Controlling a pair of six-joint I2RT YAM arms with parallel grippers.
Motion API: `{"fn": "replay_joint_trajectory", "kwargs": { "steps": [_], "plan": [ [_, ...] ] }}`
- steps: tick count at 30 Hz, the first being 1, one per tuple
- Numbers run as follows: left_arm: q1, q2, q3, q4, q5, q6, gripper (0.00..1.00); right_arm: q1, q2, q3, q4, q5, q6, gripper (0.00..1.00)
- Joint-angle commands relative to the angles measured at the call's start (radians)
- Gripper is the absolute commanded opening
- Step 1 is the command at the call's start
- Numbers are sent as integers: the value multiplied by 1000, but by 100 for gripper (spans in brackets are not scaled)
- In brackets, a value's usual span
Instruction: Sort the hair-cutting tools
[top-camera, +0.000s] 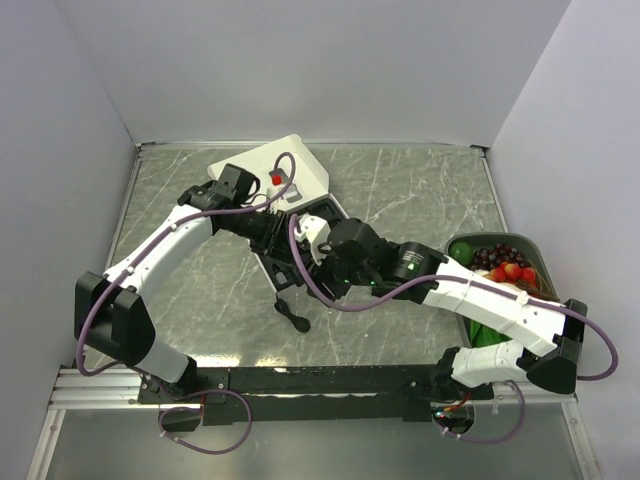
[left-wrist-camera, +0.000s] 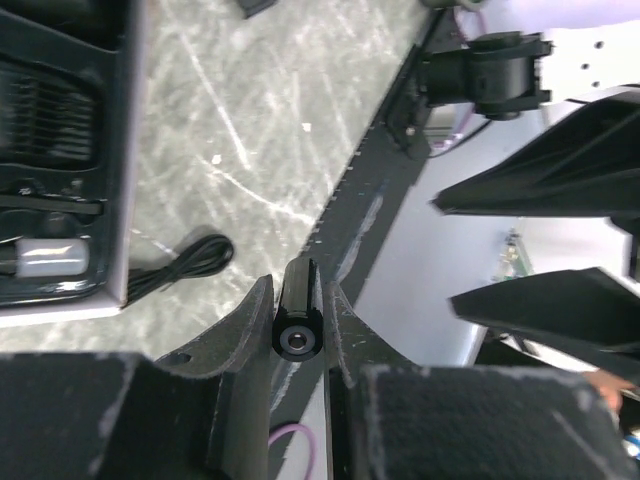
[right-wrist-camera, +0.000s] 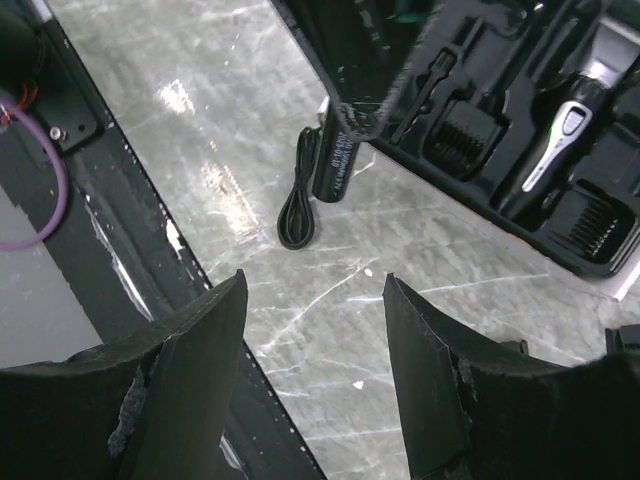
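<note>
Well, cylinder (left-wrist-camera: 298, 338) inside left end effector (left-wrist-camera: 299, 296)

A grey, marble-veined tabletop (top-camera: 420, 190) carries several things. A white box lid (top-camera: 300, 165) lies at the far middle. Just in front of it sits a black moulded tray (top-camera: 270, 262). A coiled black cable (top-camera: 293, 315) lies near the tray's front corner. A dark bin (top-camera: 465, 240) of grapes and strawberries stands at the right edge.
</note>
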Motion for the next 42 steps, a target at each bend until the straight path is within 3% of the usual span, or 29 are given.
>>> {"fn": "replay_joint_trajectory", "kwargs": {
  "steps": [1,15,23,34,42],
  "plan": [
    [-4,-40,19,28,114,-30,1,24,-4,-8,79,24,-7,65],
    [-4,-92,-27,123,204,-112,1,67,53,22,142,28,70,55],
    [-4,-114,-46,116,213,-107,1,70,72,36,154,73,71,45],
    [-4,-118,-47,117,235,-106,1,70,89,45,168,108,74,41],
    [-2,-121,-37,111,243,-99,1,72,93,53,159,133,64,16]
  ]
}}
